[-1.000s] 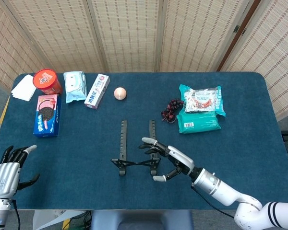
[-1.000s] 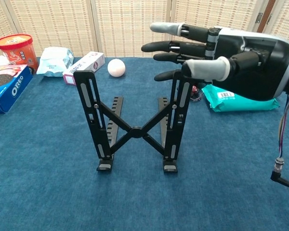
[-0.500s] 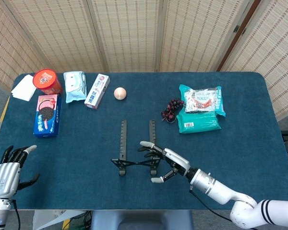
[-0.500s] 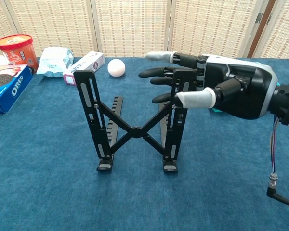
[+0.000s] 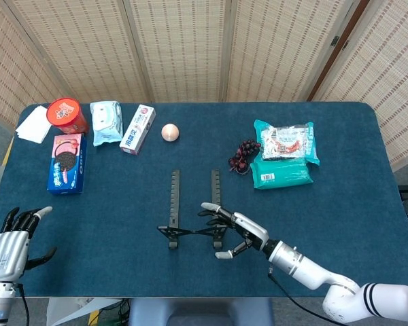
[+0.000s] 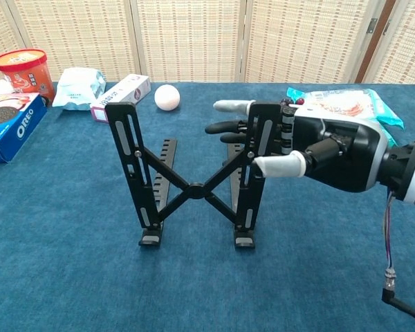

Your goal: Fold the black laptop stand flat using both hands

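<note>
Blue worktop point(image 5: 122, 204) before woven screens; the laptop stand point(image 6: 194, 176) stands erected at frame centre, not yet folded.

The right hand point(image 6: 318, 149) is at the stand's right upright, upper centre-right of the chest view, fingers point(image 6: 232, 106) spread around the upright with the thumb in front; whether they already touch the bar cannot be told, and nothing is held. The left hand point(image 5: 10, 241) sits at the lower-left corner of the head view, fingers apart, empty, well away from the stand. Risk: pressure from the right hand alone, with the left upright unsupported, would likely tip or slide the stand rather than collapse its crossed braces. The ball point(image 5: 170, 132) and grapes point(image 5: 243, 155) lie beyond it.
</note>
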Controlling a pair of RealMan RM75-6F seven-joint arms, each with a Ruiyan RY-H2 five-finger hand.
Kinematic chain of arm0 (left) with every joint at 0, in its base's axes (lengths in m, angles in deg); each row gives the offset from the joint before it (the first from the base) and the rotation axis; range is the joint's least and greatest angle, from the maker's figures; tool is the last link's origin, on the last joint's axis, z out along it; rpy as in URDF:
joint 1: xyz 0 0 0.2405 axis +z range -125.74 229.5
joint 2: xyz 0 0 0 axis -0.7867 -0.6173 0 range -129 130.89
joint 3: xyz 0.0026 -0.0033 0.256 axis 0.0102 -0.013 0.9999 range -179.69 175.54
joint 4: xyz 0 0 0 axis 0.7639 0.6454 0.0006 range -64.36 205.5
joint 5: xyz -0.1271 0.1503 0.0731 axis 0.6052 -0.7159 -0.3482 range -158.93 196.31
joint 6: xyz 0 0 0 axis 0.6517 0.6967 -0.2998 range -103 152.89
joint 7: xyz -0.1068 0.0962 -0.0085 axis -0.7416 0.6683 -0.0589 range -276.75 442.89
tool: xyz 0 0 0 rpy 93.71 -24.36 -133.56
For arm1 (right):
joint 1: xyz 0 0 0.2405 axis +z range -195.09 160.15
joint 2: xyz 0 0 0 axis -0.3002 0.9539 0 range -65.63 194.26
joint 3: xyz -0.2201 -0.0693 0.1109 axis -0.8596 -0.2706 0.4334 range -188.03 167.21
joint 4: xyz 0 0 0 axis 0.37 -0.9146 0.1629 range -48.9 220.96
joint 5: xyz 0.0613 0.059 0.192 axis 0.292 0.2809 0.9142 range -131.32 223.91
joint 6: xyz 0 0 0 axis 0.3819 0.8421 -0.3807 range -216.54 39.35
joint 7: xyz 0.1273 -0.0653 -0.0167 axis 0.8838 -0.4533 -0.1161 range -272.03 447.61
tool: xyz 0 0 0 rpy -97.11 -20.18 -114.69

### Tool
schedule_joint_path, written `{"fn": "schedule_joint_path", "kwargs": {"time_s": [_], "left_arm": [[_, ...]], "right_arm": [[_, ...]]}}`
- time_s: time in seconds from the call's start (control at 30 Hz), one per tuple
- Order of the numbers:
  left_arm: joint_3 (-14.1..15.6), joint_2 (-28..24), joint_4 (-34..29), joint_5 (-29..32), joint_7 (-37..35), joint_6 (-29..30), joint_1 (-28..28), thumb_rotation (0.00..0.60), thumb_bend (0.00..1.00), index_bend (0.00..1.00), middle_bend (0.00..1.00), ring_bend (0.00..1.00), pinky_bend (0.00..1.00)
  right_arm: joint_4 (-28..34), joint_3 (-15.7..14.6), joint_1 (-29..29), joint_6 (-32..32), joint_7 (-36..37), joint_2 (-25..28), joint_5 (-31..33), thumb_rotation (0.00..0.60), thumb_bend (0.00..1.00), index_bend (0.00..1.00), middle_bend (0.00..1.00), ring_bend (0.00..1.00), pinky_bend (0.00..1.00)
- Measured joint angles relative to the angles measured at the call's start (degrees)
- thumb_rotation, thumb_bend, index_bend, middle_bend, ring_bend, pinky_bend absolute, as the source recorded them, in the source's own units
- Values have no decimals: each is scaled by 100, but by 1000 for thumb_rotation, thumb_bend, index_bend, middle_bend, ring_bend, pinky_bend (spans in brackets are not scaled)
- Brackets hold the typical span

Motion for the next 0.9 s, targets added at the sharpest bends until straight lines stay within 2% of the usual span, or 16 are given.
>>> {"fn": "schedule_joint_path", "kwargs": {"time_s": [0.33, 0.9], "left_arm": [[0, 2, -17, 4, 26, 1, 1, 600, 193, 172, 207, 166, 64], [-7, 12, -10, 20, 48, -37, -22, 600, 192, 172, 207, 166, 65]], "right_arm": [[-247, -101, -23, -23, 256, -235, 17, 600, 39, 0, 152, 31, 162], [-312, -259, -45, 9, 825, -318, -38, 600, 40, 0, 149, 29, 162]]}}
